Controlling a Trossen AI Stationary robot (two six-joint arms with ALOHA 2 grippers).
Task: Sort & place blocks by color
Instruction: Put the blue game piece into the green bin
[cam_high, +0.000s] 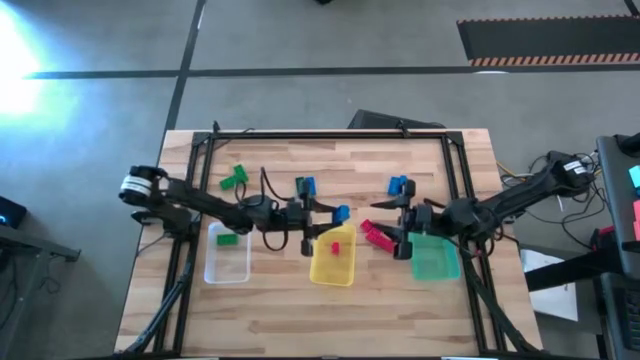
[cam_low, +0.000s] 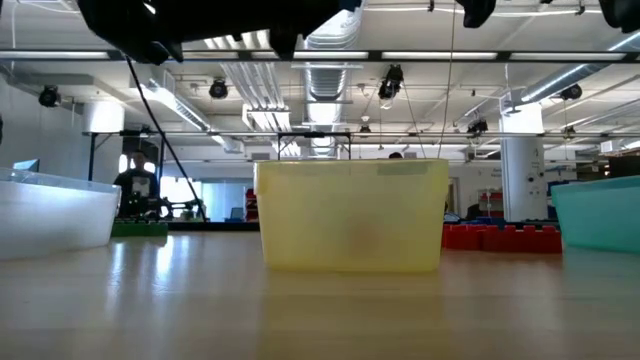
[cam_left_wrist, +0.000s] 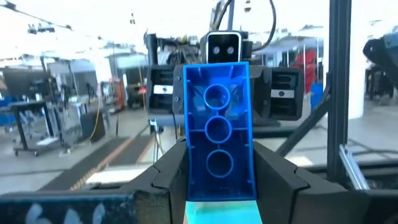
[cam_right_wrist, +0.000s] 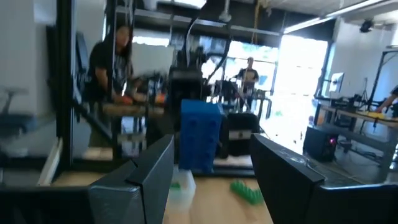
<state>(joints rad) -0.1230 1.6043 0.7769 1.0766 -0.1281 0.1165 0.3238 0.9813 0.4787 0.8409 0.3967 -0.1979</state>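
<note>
Grasping a blue block (cam_left_wrist: 217, 149), left fingers (cam_left_wrist: 168, 180) face the open right fingers (cam_right_wrist: 155, 174).

Left arm: we see it reach in from the left edge across the tabletop (cam_high: 300, 310) toward the middle, forearm nearly level. Left gripper (cam_high: 335, 214): lifted clear of the surface, jaws closed on a blue block (cam_left_wrist: 217, 149) held upright between the fingers (cam_left_wrist: 171, 177).

Right arm: we see it reach in from the right edge, elbow bent, wrist pointing toward the centre. Right gripper (cam_high: 398, 215): jaws spread apart, fingers (cam_right_wrist: 146, 171) wide, gripping nothing.
</note>
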